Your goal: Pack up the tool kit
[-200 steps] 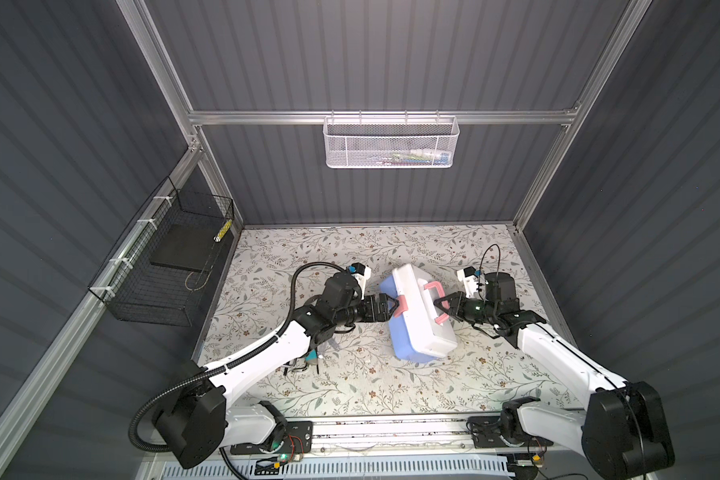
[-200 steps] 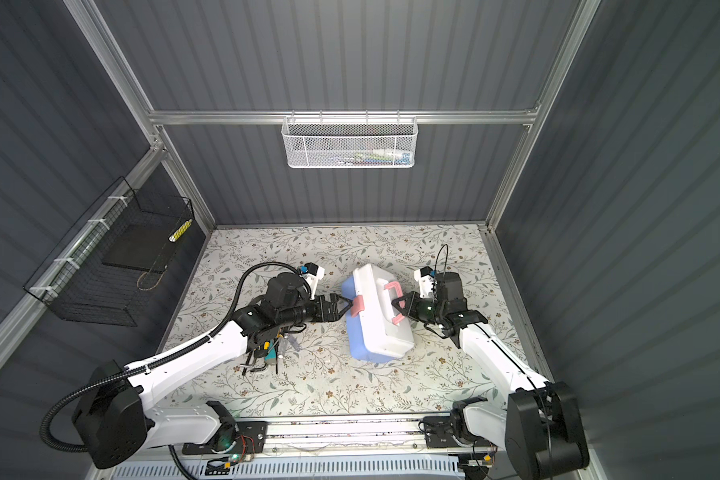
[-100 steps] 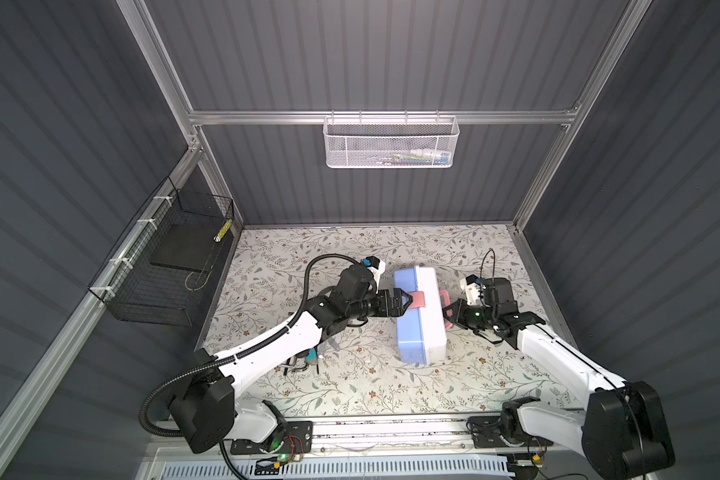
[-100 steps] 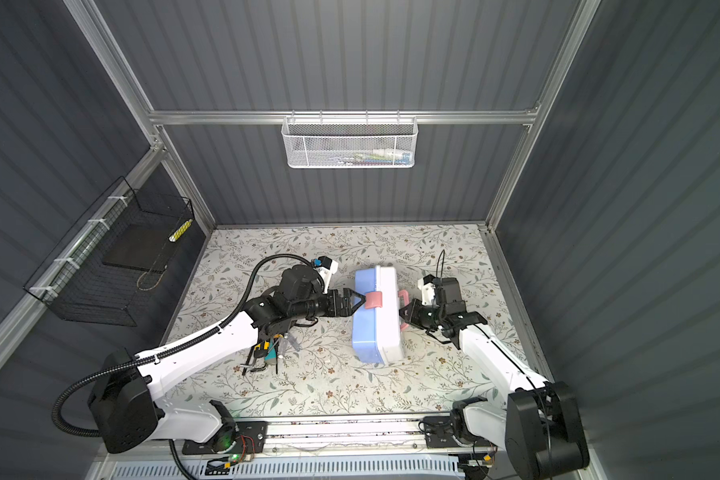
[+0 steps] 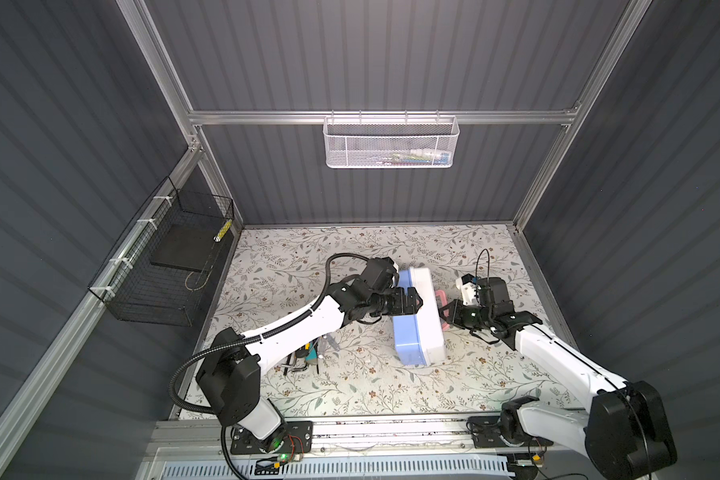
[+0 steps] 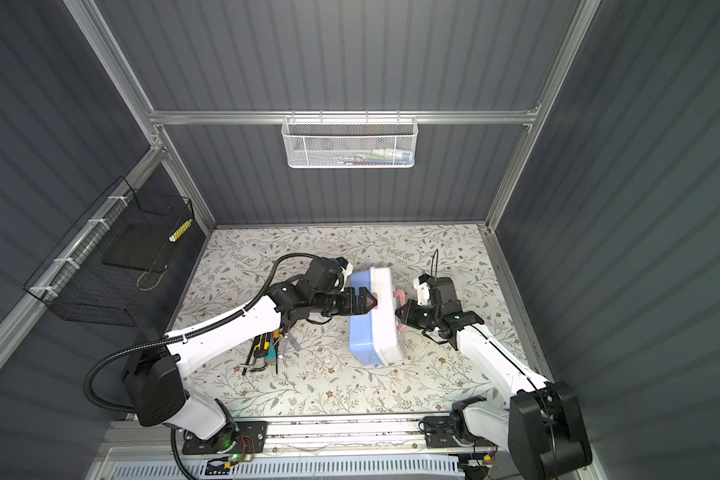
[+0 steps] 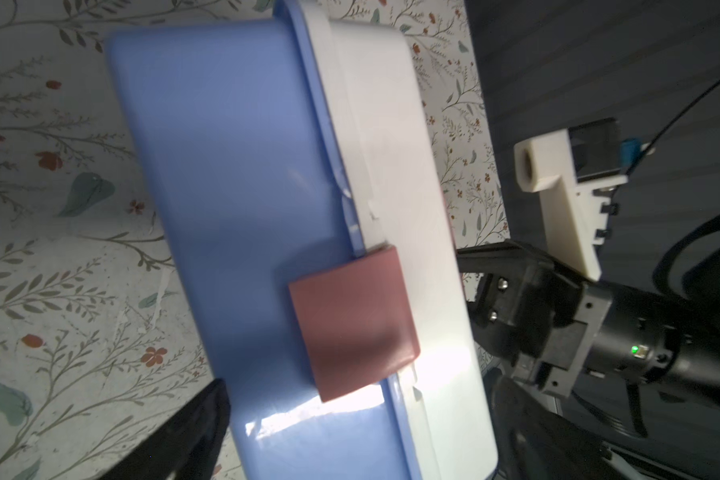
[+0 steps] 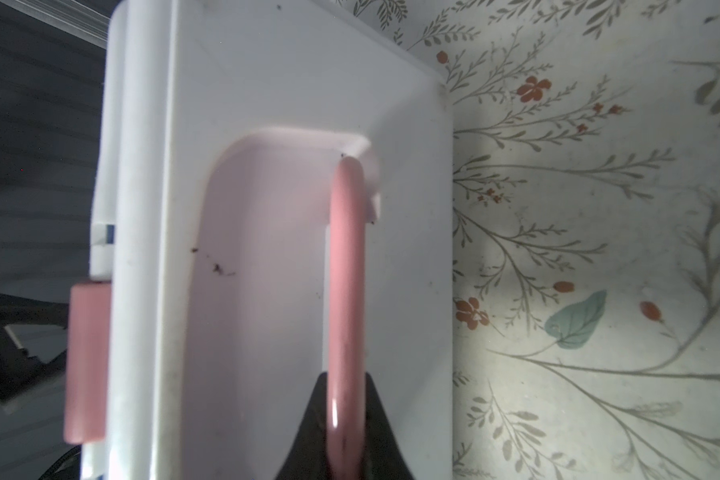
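We see a bench [image 5: 391, 386] covered with a pale sheet printed with leaves and small flowers. Dark grey ribbed walls [image 5: 391, 50] stand around it, held in an aluminium frame [image 5: 267, 117]. On the back bar hangs a white mesh basket [image 5: 391, 143]; inside it lie some small coloured items [image 5: 416, 157], too small for us to name. On the left wall hangs a black wire basket [image 5: 163, 266]. It holds a flat black plate [image 5: 181, 251], a small yellow object [image 5: 224, 229] at its far corner and a thin loop of cord [image 5: 194, 280].
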Controlling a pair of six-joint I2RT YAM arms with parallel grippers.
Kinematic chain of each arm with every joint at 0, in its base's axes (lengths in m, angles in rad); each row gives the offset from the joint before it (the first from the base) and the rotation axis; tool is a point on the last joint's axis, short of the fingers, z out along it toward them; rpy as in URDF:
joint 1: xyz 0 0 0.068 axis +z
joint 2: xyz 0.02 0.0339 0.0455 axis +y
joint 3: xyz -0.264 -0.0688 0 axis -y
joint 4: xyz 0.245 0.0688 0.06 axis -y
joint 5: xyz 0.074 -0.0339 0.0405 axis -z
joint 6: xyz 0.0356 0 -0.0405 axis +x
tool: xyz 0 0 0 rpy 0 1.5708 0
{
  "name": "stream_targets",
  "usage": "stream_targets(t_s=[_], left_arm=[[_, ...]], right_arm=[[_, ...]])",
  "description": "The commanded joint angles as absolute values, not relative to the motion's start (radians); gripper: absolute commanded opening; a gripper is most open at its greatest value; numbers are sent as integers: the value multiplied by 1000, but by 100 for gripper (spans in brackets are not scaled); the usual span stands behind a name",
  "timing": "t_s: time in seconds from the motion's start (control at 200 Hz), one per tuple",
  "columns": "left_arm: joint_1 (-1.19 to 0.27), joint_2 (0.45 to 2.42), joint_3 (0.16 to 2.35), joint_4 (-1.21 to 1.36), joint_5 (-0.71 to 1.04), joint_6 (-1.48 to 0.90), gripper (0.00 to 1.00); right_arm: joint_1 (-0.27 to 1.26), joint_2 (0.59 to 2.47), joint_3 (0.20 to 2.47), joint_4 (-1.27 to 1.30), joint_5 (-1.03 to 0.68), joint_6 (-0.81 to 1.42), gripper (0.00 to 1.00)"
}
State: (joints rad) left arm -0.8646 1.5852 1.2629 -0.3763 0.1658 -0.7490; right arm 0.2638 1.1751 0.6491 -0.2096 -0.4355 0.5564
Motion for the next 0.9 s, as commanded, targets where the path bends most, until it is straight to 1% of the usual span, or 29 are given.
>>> stream_targets(t_s=[0.0, 0.195, 0.37, 0.54, 0.896], left_arm=[[-869, 1594, 1296, -418, 187, -747, 100], [-868, 1596, 1299, -389, 208, -752, 100], [-870, 1548, 1340, -477, 129, -709, 99], [-869, 1548, 1388, -532, 125, -647, 99], [-870, 1601, 1346, -402, 246, -727, 100]], right_arm=[[275, 1193, 659, -228, -413, 535, 0], [281, 1197, 663, -233, -411, 530, 0], [283, 1196, 670, -250, -399, 517, 0], [284, 1201, 669, -247, -400, 521, 0], [287, 1200, 664, -247, -396, 520, 0]])
